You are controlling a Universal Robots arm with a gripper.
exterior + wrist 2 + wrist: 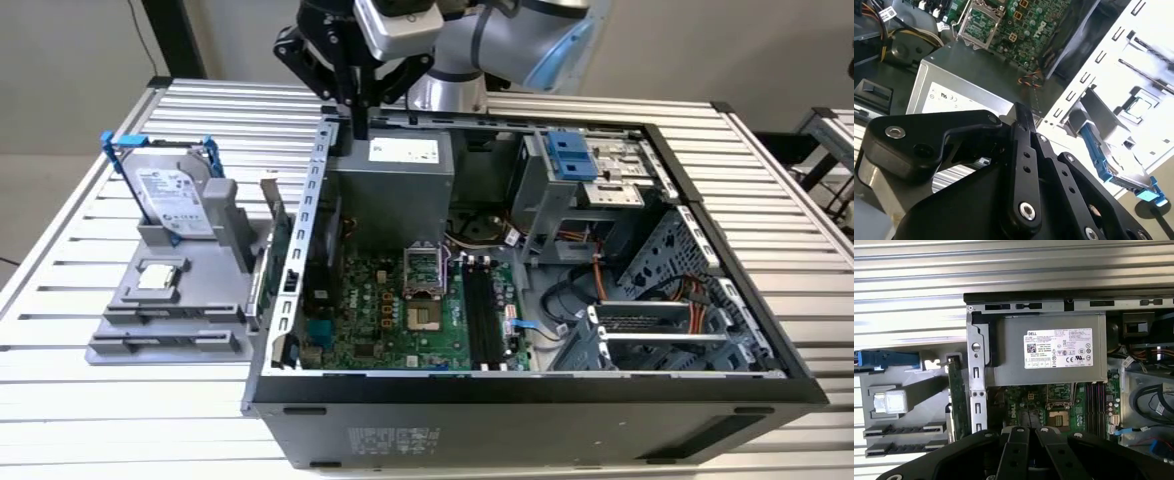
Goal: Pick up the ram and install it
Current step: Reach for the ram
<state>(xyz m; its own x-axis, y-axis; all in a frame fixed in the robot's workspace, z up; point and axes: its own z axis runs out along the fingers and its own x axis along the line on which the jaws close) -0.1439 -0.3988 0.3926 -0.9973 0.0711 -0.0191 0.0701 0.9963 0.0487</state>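
Ram (956,395): thin flat green board, upright in grey holder (919,385).

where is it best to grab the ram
Likely pinch the ram by its flat faces along the top edge, coming from above: it stands on edge in the grey holder, with open tray along its long sides.

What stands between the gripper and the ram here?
The side wall of the case. The gripper hangs above a corner of the case, and the ram stands open from above in the grey holder, just outside the case wall.
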